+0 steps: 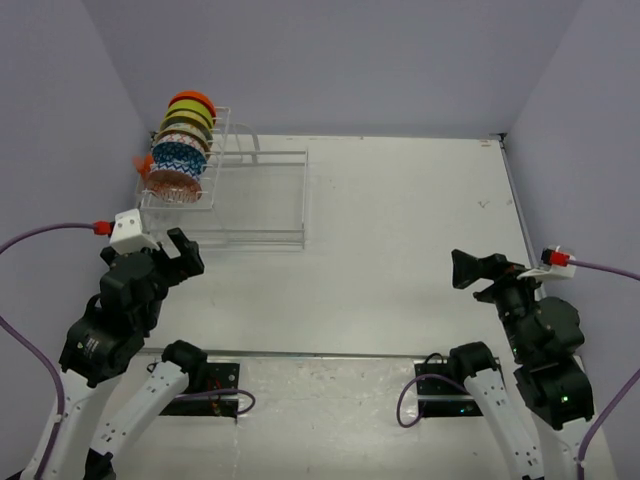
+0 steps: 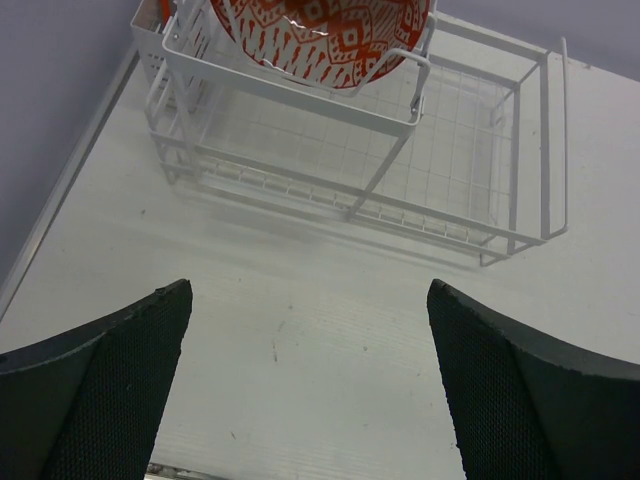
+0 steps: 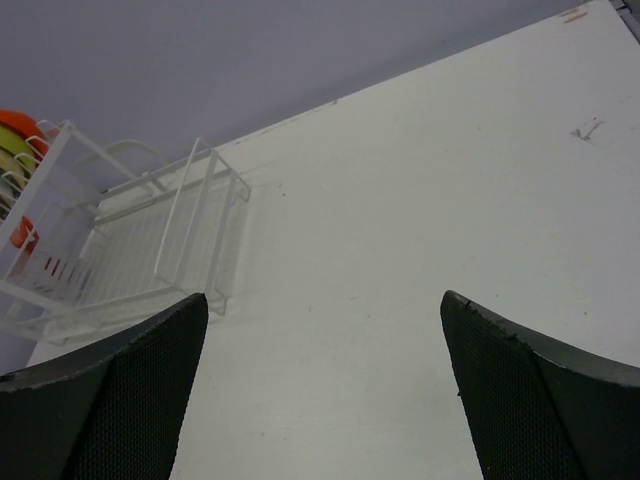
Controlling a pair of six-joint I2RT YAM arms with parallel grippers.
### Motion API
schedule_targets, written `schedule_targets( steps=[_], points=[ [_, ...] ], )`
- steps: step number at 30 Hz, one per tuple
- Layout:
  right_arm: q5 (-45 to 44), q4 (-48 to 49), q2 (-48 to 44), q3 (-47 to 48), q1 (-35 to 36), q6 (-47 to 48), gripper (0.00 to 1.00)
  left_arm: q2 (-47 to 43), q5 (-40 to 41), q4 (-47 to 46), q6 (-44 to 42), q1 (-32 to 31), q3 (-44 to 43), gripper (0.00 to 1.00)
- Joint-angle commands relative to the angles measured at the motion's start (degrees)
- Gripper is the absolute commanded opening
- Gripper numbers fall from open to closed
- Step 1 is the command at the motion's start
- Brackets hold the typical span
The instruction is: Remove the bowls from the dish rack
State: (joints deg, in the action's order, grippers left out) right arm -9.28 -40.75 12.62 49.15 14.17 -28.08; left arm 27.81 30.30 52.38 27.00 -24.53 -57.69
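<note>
The white wire dish rack (image 1: pixel 262 200) stands at the table's far left. Several bowls (image 1: pixel 182 148) stand on edge in a row in its taller left end: orange, yellow-green, patterned blue, and nearest an orange-patterned one (image 2: pixel 322 35). My left gripper (image 1: pixel 185 255) is open and empty, just in front of the rack's near left corner. In the left wrist view the rack (image 2: pixel 470 215) lies ahead of the open gripper (image 2: pixel 310 330). My right gripper (image 1: pixel 470 268) is open and empty at the right, far from the rack; it also shows in the right wrist view (image 3: pixel 325 340), with the rack (image 3: pixel 150 245) far ahead.
Grey walls close the table at the back and both sides. The table's left edge (image 2: pixel 60 190) runs close by the rack. A small mark (image 3: pixel 588 128) shows on the table's far right.
</note>
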Motion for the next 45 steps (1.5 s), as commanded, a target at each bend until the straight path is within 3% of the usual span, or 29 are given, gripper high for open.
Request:
schedule_targets(
  steps=[1, 6, 11, 15, 17, 24, 30, 33, 39, 45],
  points=[
    [-3.8, 0.6, -1.1, 0.6, -0.1, -0.2, 0.99, 0.8, -0.3, -1.9, 0.9, -0.2, 0.6, 1.00],
    [-3.4, 1.5, -1.4, 0.2, -0.1, -0.6, 0.99, 0.7, 1.0, -1.5, 2.1, -0.2, 0.2, 1.00],
    [2.3, 3.7, -0.8, -1.2, -0.1, -3.0, 0.99, 0.9, -0.8, -1.9, 9.7, -0.2, -0.5, 1.00],
    [6.6, 5.9, -0.6, -2.4, -0.1, -4.3, 0.99, -0.6, -14.3, -9.4, 20.2, -0.2, 2.6, 1.00],
    [7.2, 6.6, -0.7, -3.2, -0.1, -5.1, 0.99, -1.3, -16.9, -14.1, 26.7, -0.2, 4.4, 1.00],
    [8.8, 8.0, -0.5, -2.0, -0.1, -5.5, 0.99, 0.7, -7.2, -13.3, 40.8, -0.2, 0.2, 1.00],
    [9.0, 9.3, -1.3, -2.0, -0.1, -6.6, 0.99, 12.2, 0.5, -12.9, 43.0, -0.2, -5.7, 1.00],
    [9.0, 9.7, -1.3, -1.9, -0.1, -6.8, 0.99, 15.0, 1.0, -17.6, 43.0, -0.1, -6.1, 1.00],
    [8.6, 9.6, -1.3, -0.5, -0.1, -6.2, 0.99, 19.6, 7.7, -15.8, 43.5, 0.4, -11.3, 1.00],
    [8.9, 10.3, -0.9, -0.4, -0.1, -6.1, 0.99, 23.9, 1.8, -16.8, 41.7, 7.4, -12.6, 0.95]
  ],
)
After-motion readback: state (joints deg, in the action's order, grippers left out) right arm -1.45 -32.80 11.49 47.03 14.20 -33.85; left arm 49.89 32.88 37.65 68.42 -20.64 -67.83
